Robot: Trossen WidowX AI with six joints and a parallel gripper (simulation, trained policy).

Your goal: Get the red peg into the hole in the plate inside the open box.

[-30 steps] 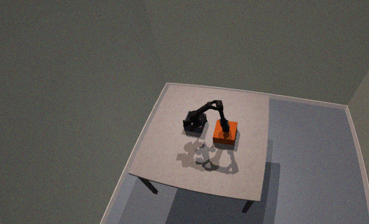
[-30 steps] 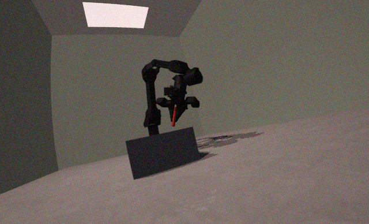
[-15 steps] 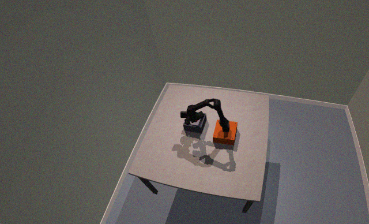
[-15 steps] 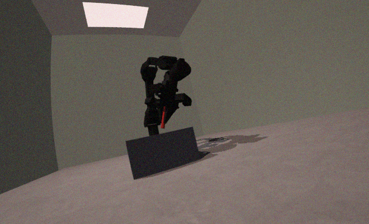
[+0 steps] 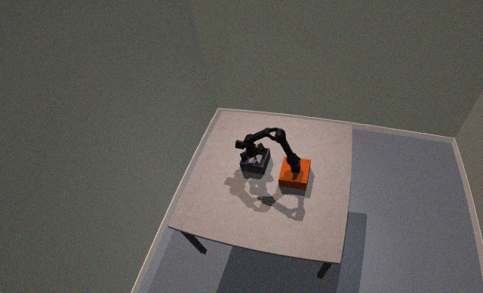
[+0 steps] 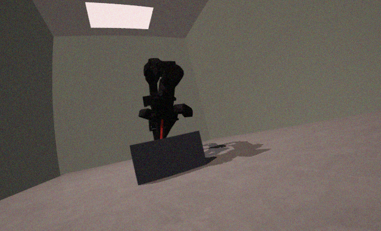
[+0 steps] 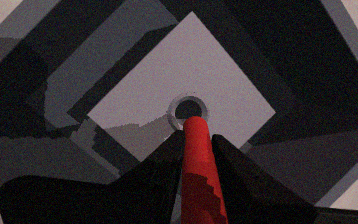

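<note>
The red peg (image 7: pixel 200 160) (image 6: pixel 161 129) is between the fingers of my gripper (image 7: pixel 197 140), which is shut on it. In the wrist view the peg's free end overlaps the near edge of the round hole (image 7: pixel 188 109) in the light plate (image 7: pixel 230 95). The hole's dark opening still shows beyond the peg tip. The open dark box (image 6: pixel 168 159) (image 5: pixel 252 168) stands on the table below the gripper. In the exterior view the box wall hides the peg's lower end, so its exact height over the plate cannot be told.
The arm's orange base block (image 5: pixel 294 185) stands on the table (image 5: pixel 216 211) to the right of the box in the top view. The box walls rise around the plate on all sides. The arm's shadow falls across part of the plate and the table.
</note>
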